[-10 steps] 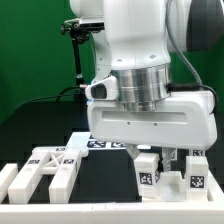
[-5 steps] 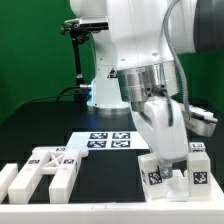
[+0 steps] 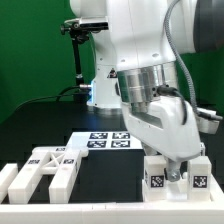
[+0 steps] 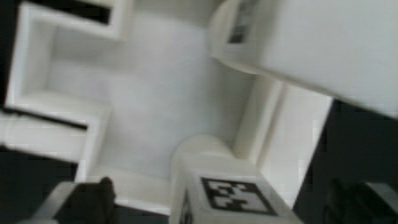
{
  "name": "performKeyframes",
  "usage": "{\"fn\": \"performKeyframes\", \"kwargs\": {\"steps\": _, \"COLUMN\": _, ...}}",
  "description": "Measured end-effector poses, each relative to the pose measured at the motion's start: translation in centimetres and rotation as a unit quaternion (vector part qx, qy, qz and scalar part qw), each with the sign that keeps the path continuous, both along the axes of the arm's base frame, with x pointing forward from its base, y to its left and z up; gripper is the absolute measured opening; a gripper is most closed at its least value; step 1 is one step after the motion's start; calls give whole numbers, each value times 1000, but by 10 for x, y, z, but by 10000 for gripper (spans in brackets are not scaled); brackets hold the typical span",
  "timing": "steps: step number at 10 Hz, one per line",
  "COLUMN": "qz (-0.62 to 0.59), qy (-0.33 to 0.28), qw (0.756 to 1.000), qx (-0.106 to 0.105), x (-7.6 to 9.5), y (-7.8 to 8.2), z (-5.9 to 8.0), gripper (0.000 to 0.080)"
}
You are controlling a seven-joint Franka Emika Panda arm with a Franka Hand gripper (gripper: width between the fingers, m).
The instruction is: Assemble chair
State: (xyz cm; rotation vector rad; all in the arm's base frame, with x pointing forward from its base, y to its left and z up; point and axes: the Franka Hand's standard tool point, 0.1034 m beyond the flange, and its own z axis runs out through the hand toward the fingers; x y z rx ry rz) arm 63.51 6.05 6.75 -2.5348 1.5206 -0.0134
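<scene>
The chair is in loose white tagged parts. Two tagged blocks (image 3: 155, 181) (image 3: 198, 182) stand at the front of the exterior view's right. My gripper (image 3: 176, 167) is tilted and low between them, one fingertip showing there, the other hidden behind the left block. In the wrist view the gripper (image 4: 222, 207) is open. Its dark fingers (image 4: 89, 202) straddle a white tagged block (image 4: 231, 195) with a gap on at least one side. Beyond this block lies a flat white slab with cut-outs (image 4: 151, 95). More chair parts (image 3: 48, 166) lie at the front of the exterior view's left.
The marker board (image 3: 108, 140) lies on the black table behind the parts. A low white border rail (image 3: 90, 210) runs along the front. A black stand with a cable (image 3: 78, 45) rises at the back before a green backdrop.
The arm has turned and tilted, and swung toward the exterior view's right. The gripper has stayed low at the right-hand blocks. The left-hand parts have not moved.
</scene>
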Motion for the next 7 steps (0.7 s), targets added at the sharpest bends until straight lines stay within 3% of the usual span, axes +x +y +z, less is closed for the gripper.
{"fn": "performKeyframes", "kwargs": {"steps": 1, "qz": 82, "qy": -13, "qw": 997, "qx": -7, "x": -1, "y": -4, "z": 3, "gripper": 614}}
{"fn": "performKeyframes", "kwargs": {"steps": 5, "qz": 216, "qy": -31, "qw": 976, "qx": -27, "x": -4, "y": -9, "z": 3, "gripper": 649}}
{"fn": "performKeyframes", "kwargs": {"steps": 6, "qz": 311, "qy": -39, "qw": 948, "qx": -63, "x": -1, "y": -10, "z": 2, "gripper": 649}}
{"fn": "performKeyframes", "kwargs": {"steps": 7, "qz": 429, "qy": -40, "qw": 897, "qx": -94, "x": 0, "y": -4, "z": 1, "gripper": 649}}
